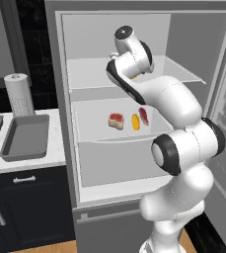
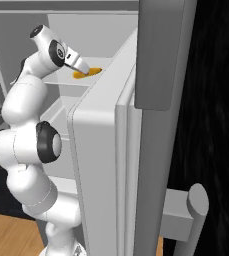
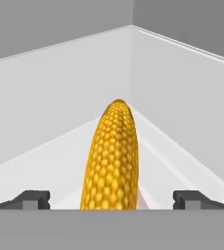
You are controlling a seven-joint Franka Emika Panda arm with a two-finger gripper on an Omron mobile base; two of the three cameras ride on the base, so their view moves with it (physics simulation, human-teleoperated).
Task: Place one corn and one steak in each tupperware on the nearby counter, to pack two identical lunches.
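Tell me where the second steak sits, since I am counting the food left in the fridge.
The red, tan-rimmed steak chunk lies on the fridge's middle shelf, right of the yellow corn cob, beside the white arm.

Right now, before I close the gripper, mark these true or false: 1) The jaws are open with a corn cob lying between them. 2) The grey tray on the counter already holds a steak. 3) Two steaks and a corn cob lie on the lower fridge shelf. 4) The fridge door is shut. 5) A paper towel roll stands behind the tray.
1) True: the gripper is open and the corn cob lies between its fingertips.
2) False: the tray on the counter holds nothing.
3) True: a steak, a second steak and another corn cob lie on that shelf.
4) False: the fridge door stands open.
5) True: the paper towel roll stands behind the tray.
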